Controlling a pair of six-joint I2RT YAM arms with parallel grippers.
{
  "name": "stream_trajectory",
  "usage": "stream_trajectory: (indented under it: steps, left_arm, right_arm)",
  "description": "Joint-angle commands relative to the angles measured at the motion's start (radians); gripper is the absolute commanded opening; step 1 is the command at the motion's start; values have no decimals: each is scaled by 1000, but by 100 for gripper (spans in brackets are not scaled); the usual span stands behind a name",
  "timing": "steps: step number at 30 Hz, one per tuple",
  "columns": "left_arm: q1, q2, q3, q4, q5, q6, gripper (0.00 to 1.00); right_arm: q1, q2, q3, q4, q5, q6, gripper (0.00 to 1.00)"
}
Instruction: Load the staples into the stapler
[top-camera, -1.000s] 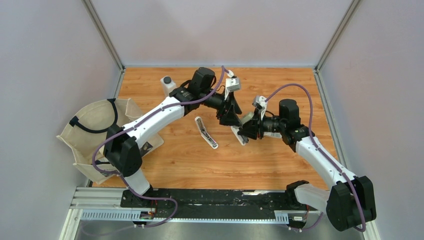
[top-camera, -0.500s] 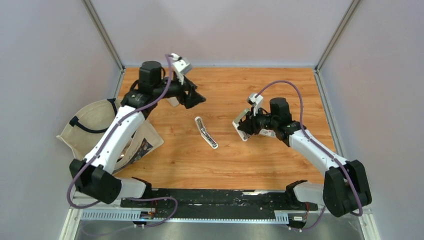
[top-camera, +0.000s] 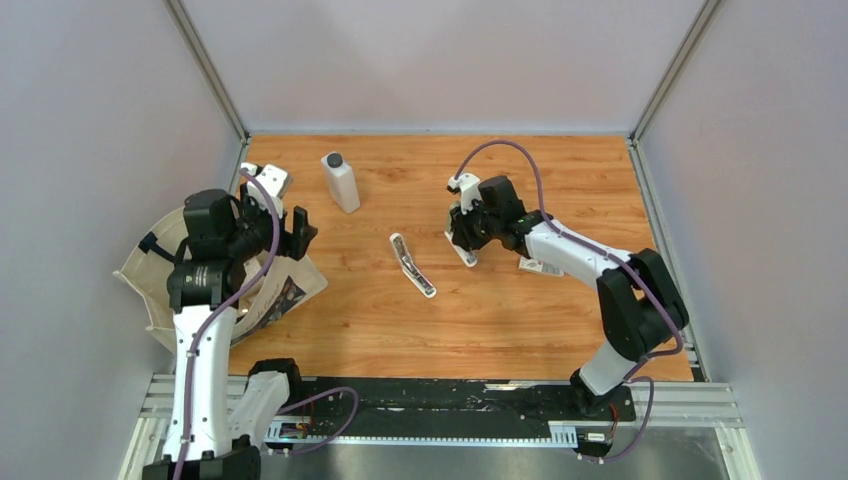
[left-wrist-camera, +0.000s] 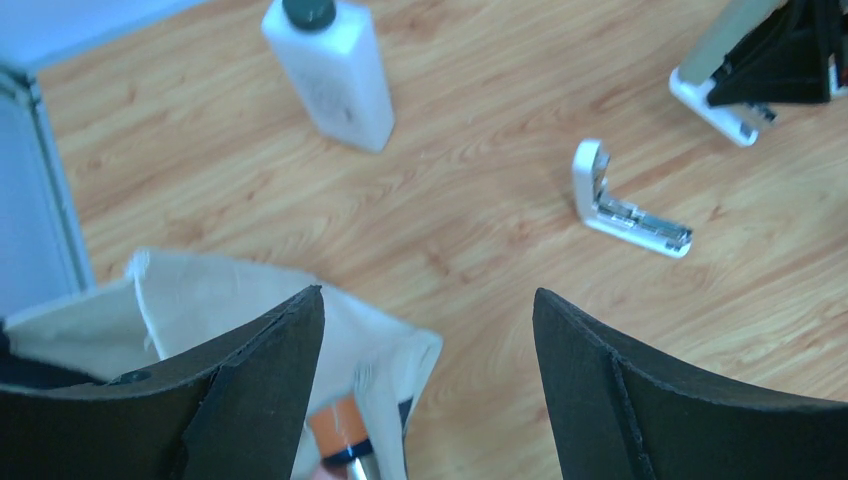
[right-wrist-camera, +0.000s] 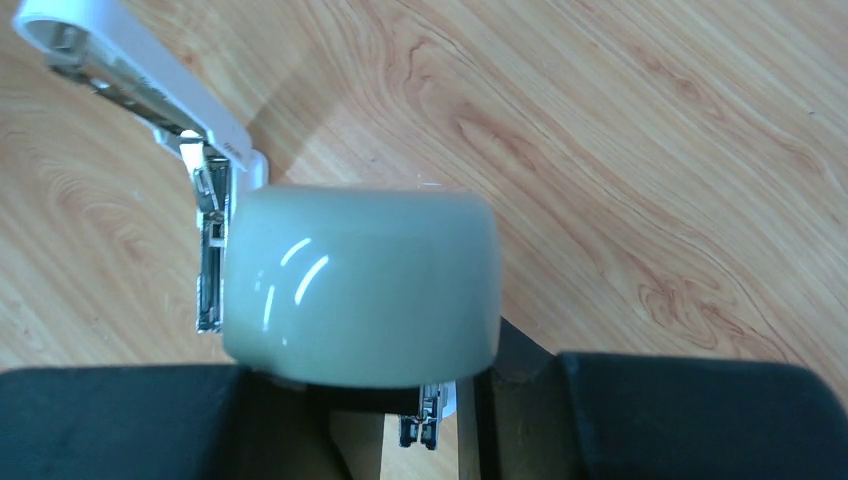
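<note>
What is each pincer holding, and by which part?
Right pincer grips the pale green stapler by its rounded top cover; left pincer is open and empty.

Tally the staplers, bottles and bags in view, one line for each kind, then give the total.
Staplers: 2, the lying stapler and the held stapler
white bottle: 1
canvas bag: 1
Total: 4

We are seeing a grained wooden table (top-camera: 500, 320), a glossy plastic stapler (right-wrist-camera: 360, 285) with metal rail (right-wrist-camera: 210, 250), and a matt cloth bag (left-wrist-camera: 200, 300).
</note>
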Motion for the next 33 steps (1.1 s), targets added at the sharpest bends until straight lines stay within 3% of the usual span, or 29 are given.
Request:
stream_trajectory:
  steps: [1, 14, 33]
  left_arm:
    - [31, -87, -77, -81, -66, 82, 84]
    - [31, -147, -124, -63, -66, 59, 85]
    - [31, -150, -146, -49, -69, 59, 86]
  right_arm:
    - [24, 75, 95, -36, 114, 37, 17]
    - [79, 218, 185, -126, 243, 42, 18]
    - [94, 265, 213, -155, 238, 39, 25]
